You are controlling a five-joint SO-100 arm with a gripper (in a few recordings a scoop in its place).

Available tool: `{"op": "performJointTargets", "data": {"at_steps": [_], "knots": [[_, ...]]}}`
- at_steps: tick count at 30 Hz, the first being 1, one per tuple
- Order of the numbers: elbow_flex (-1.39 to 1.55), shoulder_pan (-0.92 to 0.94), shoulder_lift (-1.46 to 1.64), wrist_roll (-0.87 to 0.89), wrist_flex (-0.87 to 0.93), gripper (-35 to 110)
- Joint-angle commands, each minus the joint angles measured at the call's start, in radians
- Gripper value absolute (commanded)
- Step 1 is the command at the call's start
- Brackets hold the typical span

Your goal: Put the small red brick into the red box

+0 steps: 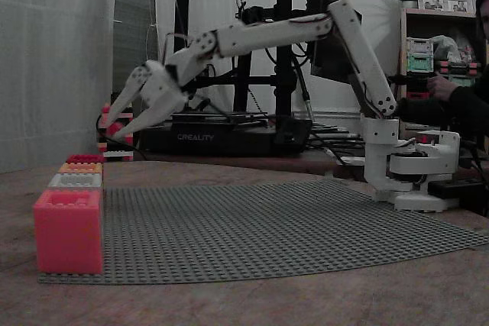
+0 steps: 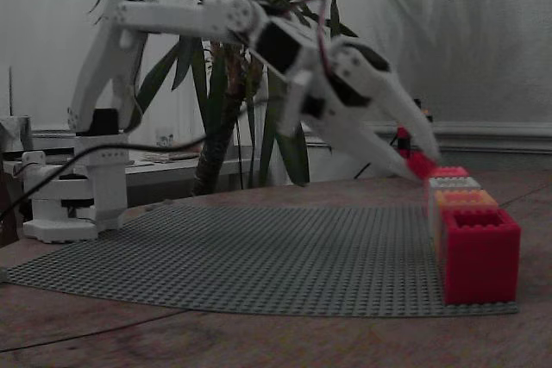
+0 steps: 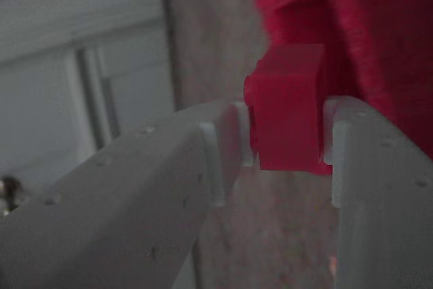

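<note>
Two white fingers point(image 3: 203, 167) are seen closed on the small red brick point(image 3: 287, 116) at the centre of the wrist view, with the red box point(image 3: 365, 38) blurred at upper right behind it. In a fixed view, the gripper point(image 2: 423, 159) is held at right of centre, just above the far end of a row of boxes, where the red box point(image 2: 448, 172) stands.
</note>
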Motion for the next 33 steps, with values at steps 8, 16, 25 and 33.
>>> {"op": "performJointTargets", "data": {"at_steps": [8,16,25,33], "knots": [[-0.359,-0.025,-0.224,-0.011,-0.054,0],[-0.416,-0.044,-0.272,-0.038,-0.081,0],[-0.416,-0.044,-0.236,0.032,-0.014,16],[-0.262,-0.043,-0.049,0.084,0.011,0]]}}
